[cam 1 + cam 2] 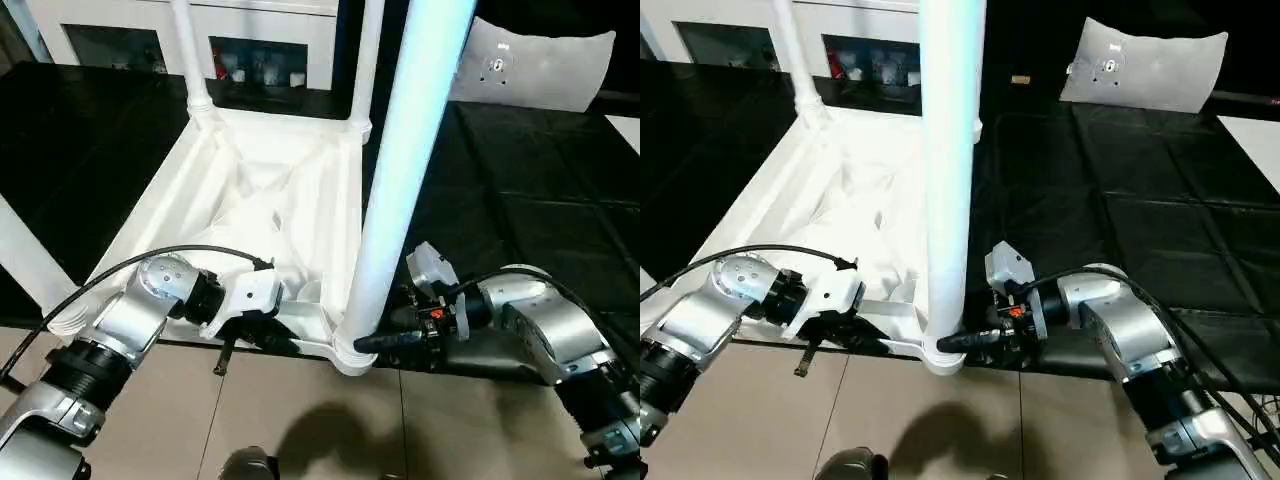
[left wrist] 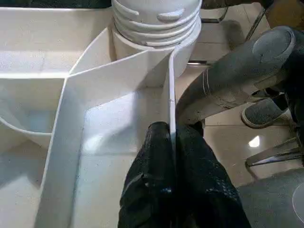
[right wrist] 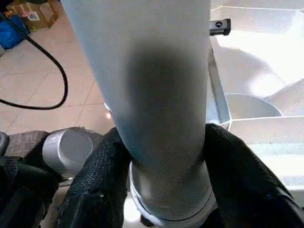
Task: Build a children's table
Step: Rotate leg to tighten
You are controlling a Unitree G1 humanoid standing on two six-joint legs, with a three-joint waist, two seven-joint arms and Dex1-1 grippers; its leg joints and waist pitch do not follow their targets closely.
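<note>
The children's table (image 1: 250, 200) lies upside down on the black surface (image 1: 520, 180), its near edge at the surface's front. The left hand (image 2: 172, 156) is clamped on the near rim wall, likely steadying the top. The right hand (image 3: 161, 175) grips the near-right leg (image 1: 405, 170) low by its socket, probably to screw it in.

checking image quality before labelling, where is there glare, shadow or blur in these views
Left eye view: near leg has a bluish glare along it and the robot's shadow lies on the floor tiles. Right wrist view: a dark shadow patch lies on the leg, the close fingers soft. Left wrist view: a glare spot on the floor.
</note>
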